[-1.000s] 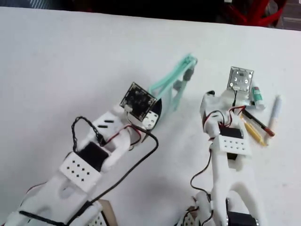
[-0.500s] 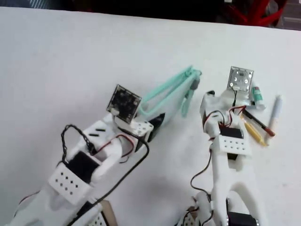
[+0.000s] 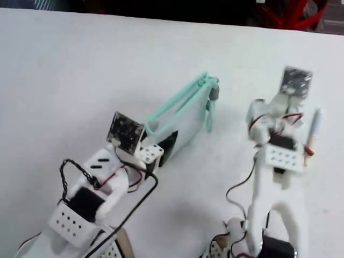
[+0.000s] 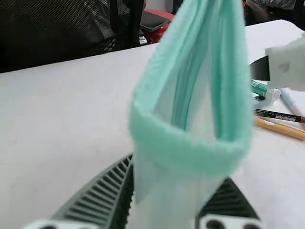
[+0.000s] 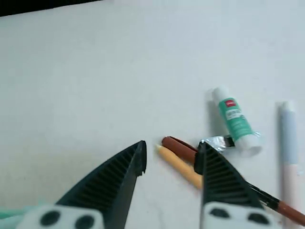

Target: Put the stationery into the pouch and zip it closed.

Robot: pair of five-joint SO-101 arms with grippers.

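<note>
High view: right arm [image 3: 274, 156] covers most stationery [image 3: 313, 126].

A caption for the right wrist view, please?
Open right gripper above glue stick, brown pen, yellow pen and pale pen.

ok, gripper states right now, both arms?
Left gripper: shut on the mint-green pouch.
Right gripper: open, empty, above the yellow pen.

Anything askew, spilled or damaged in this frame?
Nothing stands out. The mint-green fabric pouch sits clamped in the left gripper, mouth open; the green-and-white glue stick and pens lie loose on the white table beside the open right gripper.
</note>
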